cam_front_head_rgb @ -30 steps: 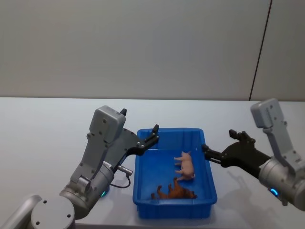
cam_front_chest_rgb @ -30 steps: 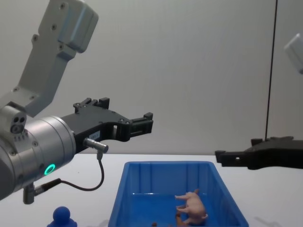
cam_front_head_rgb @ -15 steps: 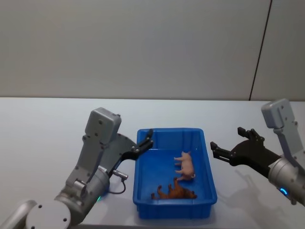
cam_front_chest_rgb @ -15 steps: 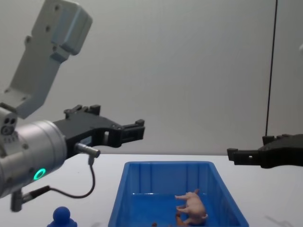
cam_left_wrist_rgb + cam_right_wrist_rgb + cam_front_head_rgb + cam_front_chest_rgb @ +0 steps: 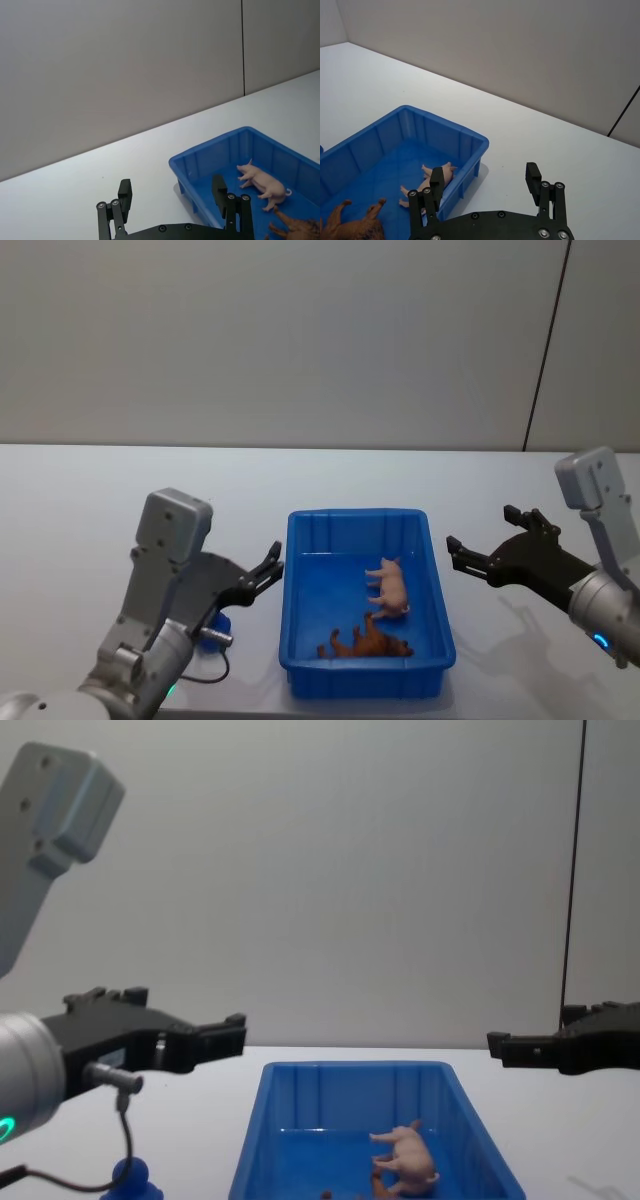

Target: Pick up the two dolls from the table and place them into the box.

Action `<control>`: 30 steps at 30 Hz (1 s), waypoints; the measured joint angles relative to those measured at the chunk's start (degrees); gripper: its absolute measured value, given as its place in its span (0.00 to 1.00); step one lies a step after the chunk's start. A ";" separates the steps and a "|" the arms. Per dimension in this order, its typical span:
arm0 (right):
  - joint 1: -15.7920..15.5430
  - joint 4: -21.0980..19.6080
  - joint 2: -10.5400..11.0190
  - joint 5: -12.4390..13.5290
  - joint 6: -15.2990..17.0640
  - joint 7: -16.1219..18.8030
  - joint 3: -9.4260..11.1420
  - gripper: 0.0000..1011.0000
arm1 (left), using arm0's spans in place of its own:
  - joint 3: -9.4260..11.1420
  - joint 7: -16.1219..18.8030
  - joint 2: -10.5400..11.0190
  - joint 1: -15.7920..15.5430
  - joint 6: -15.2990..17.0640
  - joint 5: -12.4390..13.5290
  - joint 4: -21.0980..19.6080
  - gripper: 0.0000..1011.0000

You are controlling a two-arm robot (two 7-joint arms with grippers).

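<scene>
The blue box (image 5: 355, 515) stands on the white table (image 5: 90, 500) in front of me. Inside it lie two dolls: a pale pink pig (image 5: 390, 588) and, nearer me, a brown animal (image 5: 368, 642). A small blue round-headed figure (image 5: 130, 1178) stands on the table left of the box, under my left arm. My left gripper (image 5: 270, 568) is open and holds nothing, just left of the box's rim. My right gripper (image 5: 482, 538) is open and holds nothing, off the box's right side. In the left wrist view the pig (image 5: 262, 180) lies beyond the open fingers (image 5: 220, 187).
A plain grey wall runs behind the table. Bare tabletop lies on both sides of the box and behind it. A thin cable (image 5: 122, 1120) hangs from the left wrist above the blue figure.
My left gripper has drawn back leftward and down, from over the box's left rim to beside it. The right gripper has moved away to the right. Both dolls lie still.
</scene>
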 joint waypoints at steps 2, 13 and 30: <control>-0.01 0.01 0.02 0.01 -0.05 0.01 0.02 0.99 | -0.28 0.20 0.52 0.58 0.48 -0.89 -0.23 0.99; -0.04 0.08 0.12 0.04 -0.22 0.08 0.08 0.99 | -1.33 -2.29 1.67 1.80 0.68 -4.41 2.02 0.99; -0.04 0.09 0.19 0.04 -0.32 0.09 0.15 0.99 | -2.47 -9.11 2.23 0.77 4.20 -6.00 8.01 0.99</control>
